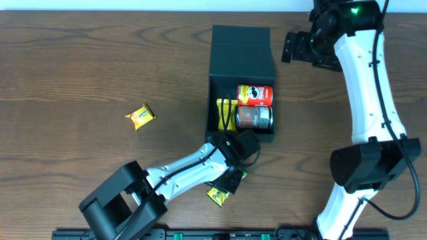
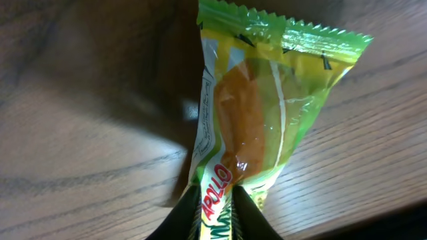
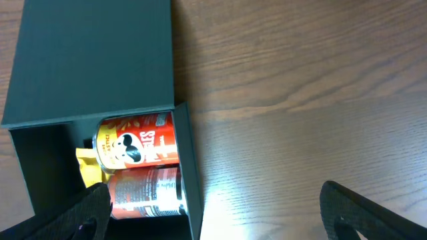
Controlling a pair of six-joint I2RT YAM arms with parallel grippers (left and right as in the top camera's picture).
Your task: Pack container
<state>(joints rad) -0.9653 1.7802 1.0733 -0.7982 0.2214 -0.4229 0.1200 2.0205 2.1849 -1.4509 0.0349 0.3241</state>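
Green-yellow snack packet (image 2: pixel 260 107) pinched at its end by the left gripper (image 2: pixel 217 208); right gripper (image 3: pixel 220 210) hangs spread wide, the container (image 3: pixel 93 67) open beside one finger.

One container (image 1: pixel 241 47); two Pringles cans (image 1: pixel 255 95) (image 1: pixel 254 118); two packets (image 1: pixel 140 117) (image 2: pixel 253 113) outside

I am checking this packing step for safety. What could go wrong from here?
1. The left gripper pinches the Apollo snack packet only at one end, so it may slip or swing.
2. The container already holds a red Pringles can, a grey Pringles can and a yellow packet; the new packet may not fit easily.
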